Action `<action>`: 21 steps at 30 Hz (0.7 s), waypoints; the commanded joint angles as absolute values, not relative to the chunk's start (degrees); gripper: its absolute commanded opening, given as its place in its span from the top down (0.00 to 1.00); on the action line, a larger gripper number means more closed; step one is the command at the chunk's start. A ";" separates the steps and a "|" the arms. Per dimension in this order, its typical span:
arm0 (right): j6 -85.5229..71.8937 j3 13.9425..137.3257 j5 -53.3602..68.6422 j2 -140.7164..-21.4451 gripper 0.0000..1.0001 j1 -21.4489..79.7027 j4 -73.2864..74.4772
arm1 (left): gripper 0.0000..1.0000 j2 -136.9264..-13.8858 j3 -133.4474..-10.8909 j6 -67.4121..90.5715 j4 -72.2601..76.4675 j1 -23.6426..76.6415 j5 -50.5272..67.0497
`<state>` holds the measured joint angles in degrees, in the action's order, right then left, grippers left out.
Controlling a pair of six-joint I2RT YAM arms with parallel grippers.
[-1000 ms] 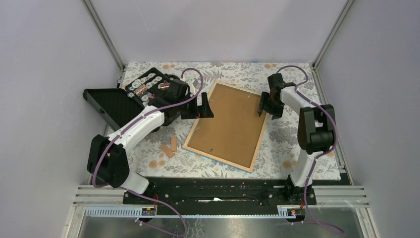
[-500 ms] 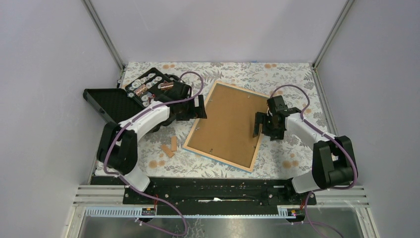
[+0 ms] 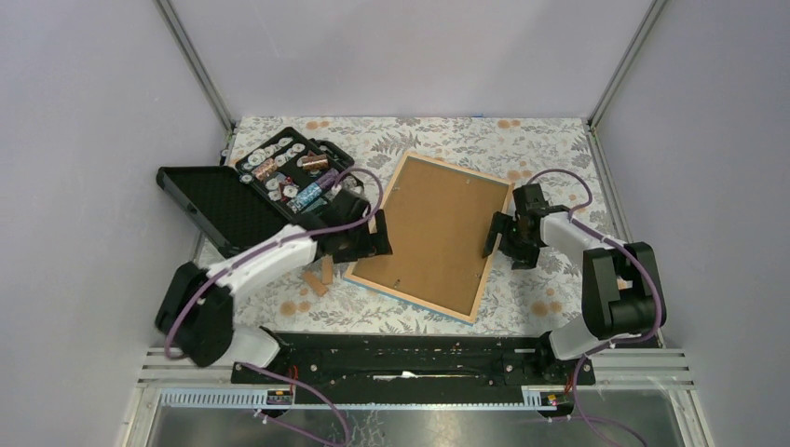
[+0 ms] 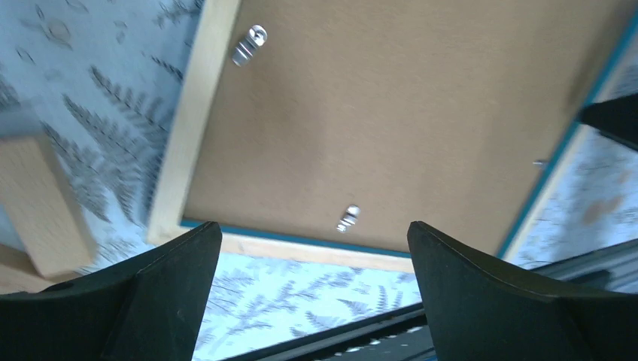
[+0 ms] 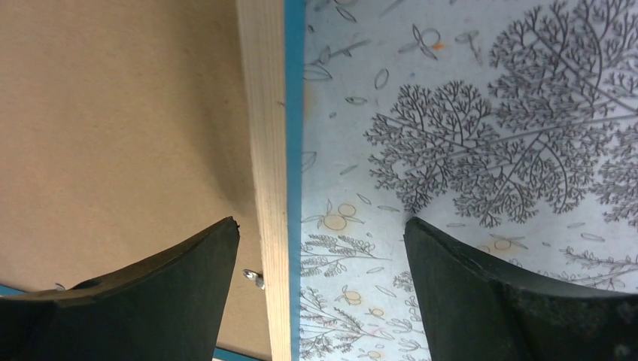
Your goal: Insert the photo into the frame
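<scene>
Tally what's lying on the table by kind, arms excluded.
Picture frame, back up: 1
Brown backing board set in it: 1
Open black parts case: 1
Small wooden blocks: 2
Photo: 0 in view
Total: 5

The frame (image 3: pixel 433 237) lies on the table (image 3: pixel 447 140), the case (image 3: pixel 214 200) behind-left of it, wooden blocks (image 3: pixel 321 275) beside its left corner.

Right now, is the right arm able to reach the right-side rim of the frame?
Probably yes. The right hand is open above the frame, with one finger on each side of its wooden rim, and nothing lies between the hand and the rim.
</scene>
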<state>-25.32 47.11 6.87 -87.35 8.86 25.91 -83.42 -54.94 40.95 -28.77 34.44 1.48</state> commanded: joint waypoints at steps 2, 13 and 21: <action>-24.88 48.25 5.10 -89.78 0.13 9.11 24.32 | 0.03 -70.96 -45.47 59.82 -27.81 42.75 -5.30; -27.69 43.95 5.36 -90.26 0.74 9.05 24.58 | 0.02 -74.81 -37.30 68.93 -16.68 52.07 -6.77; -39.50 32.63 8.49 -76.74 1.00 9.05 24.12 | 0.01 -83.81 -41.17 63.38 -9.55 49.88 -7.00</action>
<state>-31.05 40.66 8.03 -83.77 9.04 19.29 -78.46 -37.19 66.32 -15.99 51.68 -5.96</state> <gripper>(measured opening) 0.076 0.985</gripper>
